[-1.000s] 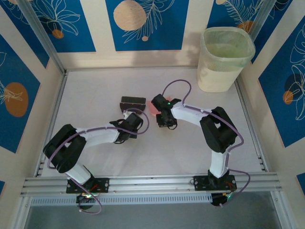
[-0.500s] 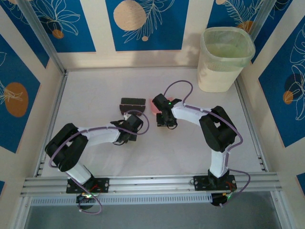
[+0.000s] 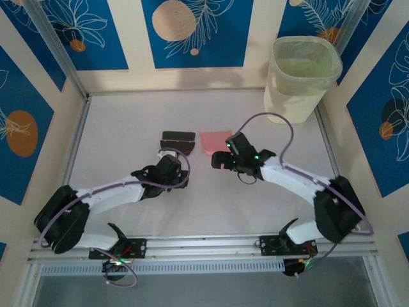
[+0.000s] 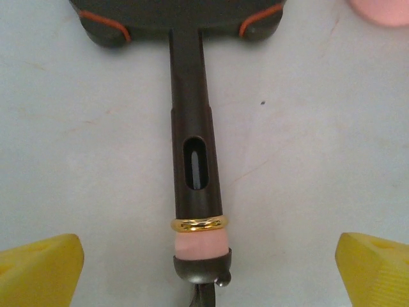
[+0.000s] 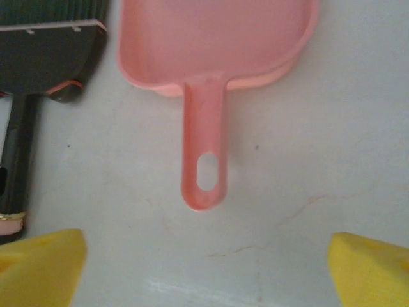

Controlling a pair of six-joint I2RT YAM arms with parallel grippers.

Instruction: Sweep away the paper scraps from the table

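The dark brush (image 3: 177, 140) lies flat on the table (image 3: 128, 115), with its thin handle (image 4: 195, 147) pointing toward my left gripper (image 4: 208, 272). That gripper is open, its yellow fingertips (image 4: 39, 270) far apart on either side of the handle's end and not touching it. Right of the brush lies the pink dustpan (image 3: 216, 141). Its handle (image 5: 204, 153) points at my right gripper (image 5: 206, 268), which is open and stands short of the handle tip. From above, the left gripper (image 3: 169, 160) and the right gripper (image 3: 222, 157) sit just near of the two tools. The paper scraps are out of view.
A pale translucent waste bin (image 3: 300, 77) stands in the back right corner. Aluminium rails (image 3: 75, 147) and cream walls with blue panels edge the table. The brush head (image 5: 45, 57) lies close beside the dustpan's left side.
Both grippers have opened and let go of the brush and the dustpan, which now lie on the table. Both arms have lifted their grippers a little higher above the table.
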